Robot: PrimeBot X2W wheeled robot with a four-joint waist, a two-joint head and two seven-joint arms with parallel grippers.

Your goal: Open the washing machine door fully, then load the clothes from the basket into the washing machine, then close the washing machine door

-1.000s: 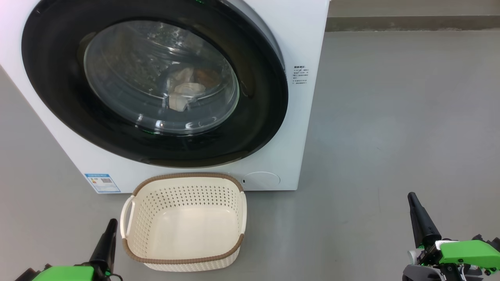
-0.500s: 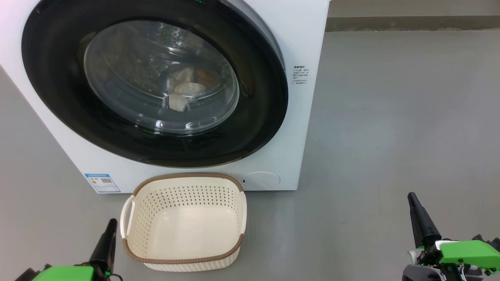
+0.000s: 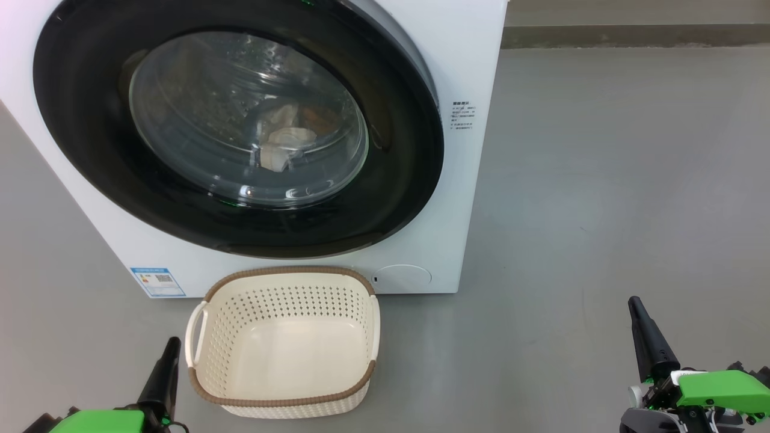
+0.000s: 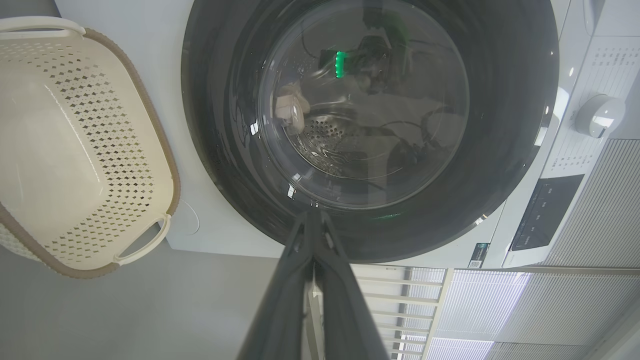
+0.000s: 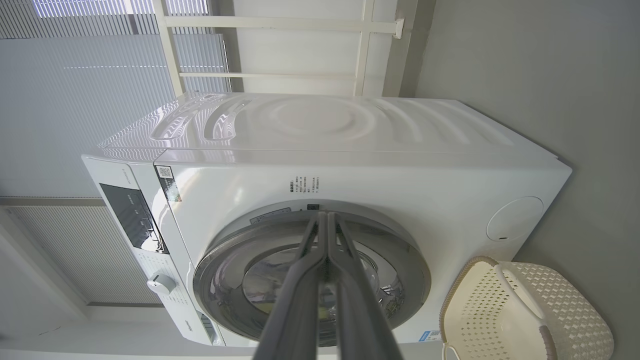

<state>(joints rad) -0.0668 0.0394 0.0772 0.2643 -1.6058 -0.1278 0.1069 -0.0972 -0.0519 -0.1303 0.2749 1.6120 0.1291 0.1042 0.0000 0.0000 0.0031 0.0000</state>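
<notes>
Filling the upper left of the head view, the washing machine door (image 3: 240, 129) was shut, clothes (image 3: 283, 144) behind its glass, the empty basket (image 3: 283, 272) below. Left gripper (image 3: 172, 346) and right gripper (image 3: 635, 308) were closed on nothing. The door seemed stiff and slippery; better to hold its rim edge.

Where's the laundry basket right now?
In the head view, the basket sits empty on the floor at lower centre-left, directly in front of the washing machine, just below its closed door.
</notes>
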